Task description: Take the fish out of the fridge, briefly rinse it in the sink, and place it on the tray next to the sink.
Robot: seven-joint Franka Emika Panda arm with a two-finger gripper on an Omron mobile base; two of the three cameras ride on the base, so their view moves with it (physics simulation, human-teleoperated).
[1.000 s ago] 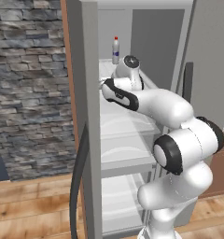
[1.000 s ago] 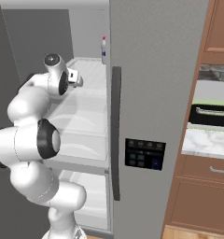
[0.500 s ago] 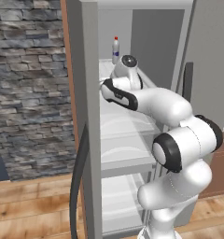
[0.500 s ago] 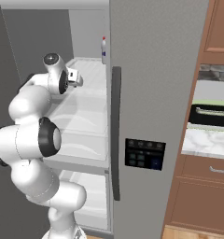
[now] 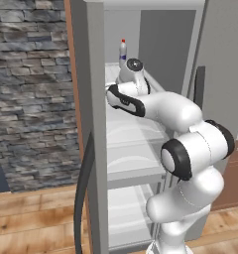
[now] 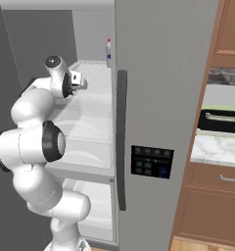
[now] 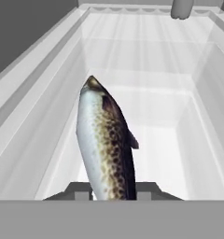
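Now gripper [image 7: 113, 189] pinches fish [image 7: 107, 144] (mid-shelf, walls clear).

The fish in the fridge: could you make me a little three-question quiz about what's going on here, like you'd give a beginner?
1. True or false: the gripper has its fingers on either side of the fish.
2. Where does the fish lie? A) white fridge shelf B) sink C) tray
3. In the left base view, what colour is the cap of the bottle at the back of the shelf?

Key: 1 true; 2 A; 3 red.
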